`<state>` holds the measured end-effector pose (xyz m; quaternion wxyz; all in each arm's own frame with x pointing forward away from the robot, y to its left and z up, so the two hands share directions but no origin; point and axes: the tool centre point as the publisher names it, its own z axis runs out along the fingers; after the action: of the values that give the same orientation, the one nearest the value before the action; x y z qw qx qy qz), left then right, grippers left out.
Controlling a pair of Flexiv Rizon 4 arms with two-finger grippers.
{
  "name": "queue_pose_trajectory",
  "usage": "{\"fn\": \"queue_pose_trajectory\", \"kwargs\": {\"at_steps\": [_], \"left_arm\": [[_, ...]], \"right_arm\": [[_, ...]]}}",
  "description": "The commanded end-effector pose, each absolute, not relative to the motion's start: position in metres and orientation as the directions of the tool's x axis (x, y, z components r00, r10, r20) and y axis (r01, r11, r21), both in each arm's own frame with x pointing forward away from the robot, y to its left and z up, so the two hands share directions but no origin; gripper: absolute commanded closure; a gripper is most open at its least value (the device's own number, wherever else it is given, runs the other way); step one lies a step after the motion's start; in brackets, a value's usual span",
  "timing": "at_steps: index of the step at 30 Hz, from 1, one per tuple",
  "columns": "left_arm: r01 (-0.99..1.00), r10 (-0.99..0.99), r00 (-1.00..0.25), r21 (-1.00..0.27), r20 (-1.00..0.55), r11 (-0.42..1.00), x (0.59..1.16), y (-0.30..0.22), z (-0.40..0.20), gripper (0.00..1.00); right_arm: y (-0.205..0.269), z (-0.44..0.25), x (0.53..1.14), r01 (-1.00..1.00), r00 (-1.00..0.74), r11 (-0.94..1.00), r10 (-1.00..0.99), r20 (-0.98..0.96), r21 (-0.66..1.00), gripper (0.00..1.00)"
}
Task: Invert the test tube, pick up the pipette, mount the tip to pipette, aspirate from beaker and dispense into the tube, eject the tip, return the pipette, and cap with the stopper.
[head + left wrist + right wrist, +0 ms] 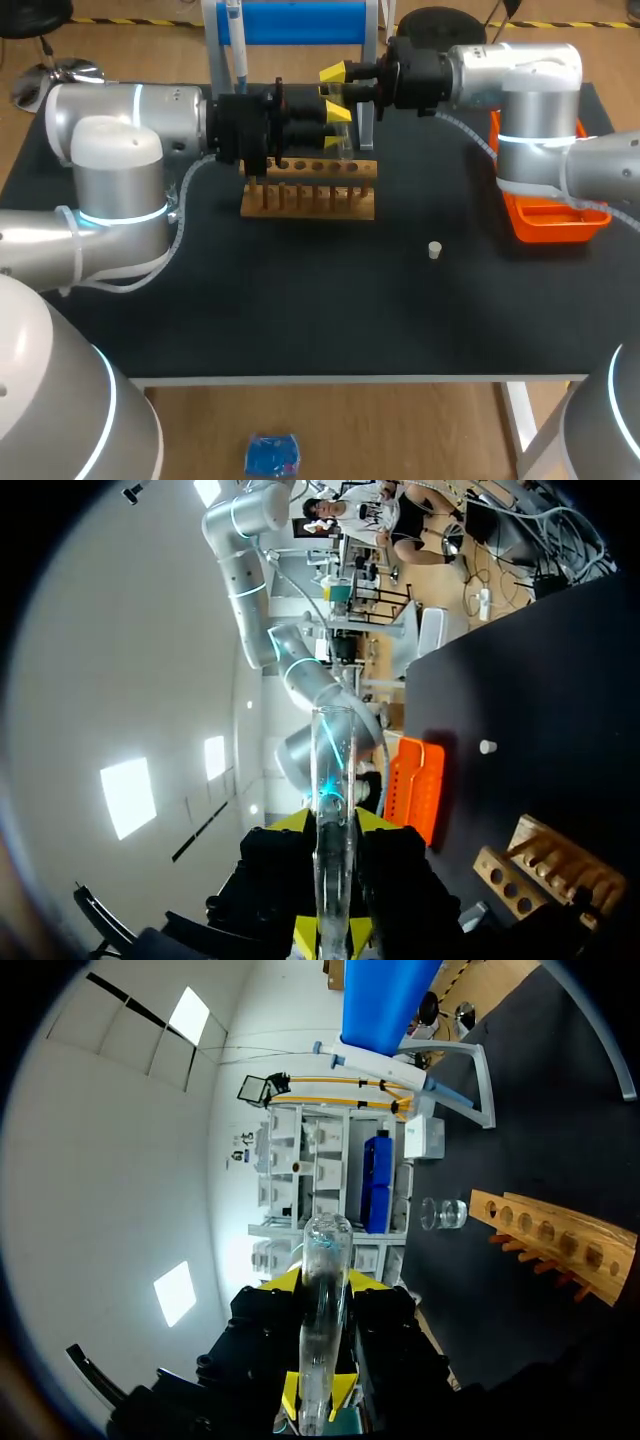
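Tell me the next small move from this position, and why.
Probably open one hand, likely the right hand, and ease it back. Each wrist view shows the glass tube pinched between that hand's yellow tips, so both hands seem to hold it at once. The left hand can only take it away once the other lets go.

No legible text, no labels, numbers or signs readable on anything
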<state>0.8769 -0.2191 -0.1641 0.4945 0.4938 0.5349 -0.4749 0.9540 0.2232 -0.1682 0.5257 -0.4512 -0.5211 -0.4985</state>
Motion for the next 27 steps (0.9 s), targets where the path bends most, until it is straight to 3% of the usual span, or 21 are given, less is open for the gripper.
{"fn": "queue_pose_trajectory", "kwargs": {"at_steps": [1, 10, 11, 12, 27], "left_arm": [[0.998, 0.061, -0.020, -0.016, -0.998, 0.054, 0.8791, -0.2191, -0.1626, 1.00], [0.998, 0.074, -0.017, -0.013, -0.997, 0.054, 0.8777, -0.2190, -0.1623, 1.00], [0.998, 0.069, -0.020, -0.016, -0.997, 0.054, 0.8775, -0.2186, -0.1622, 1.00], [0.998, 0.069, -0.020, -0.016, -0.997, 0.054, 0.8775, -0.2186, -0.1622, 1.00], [0.998, 0.069, -0.020, -0.016, -0.997, 0.054, 0.8775, -0.2186, -0.1622, 1.00]], "right_arm": [[0.2229, -0.1696, 0.9537, 0.994, -0.042, 0.096, -0.052, 0.998, 0.047, 1.00], [0.2229, -0.1696, 0.9537, 0.994, -0.042, 0.096, -0.052, 0.998, 0.047, 1.00], [0.2229, -0.1696, 0.9537, 0.994, -0.042, 0.096, -0.052, 0.998, 0.047, 0.60], [0.2229, -0.1696, 0.9537, 0.994, -0.042, 0.096, -0.052, 0.998, 0.047, 0.00], [0.2229, -0.1696, 0.9537, 0.994, -0.042, 0.096, -0.052, 0.998, 0.047, 0.00]]}}
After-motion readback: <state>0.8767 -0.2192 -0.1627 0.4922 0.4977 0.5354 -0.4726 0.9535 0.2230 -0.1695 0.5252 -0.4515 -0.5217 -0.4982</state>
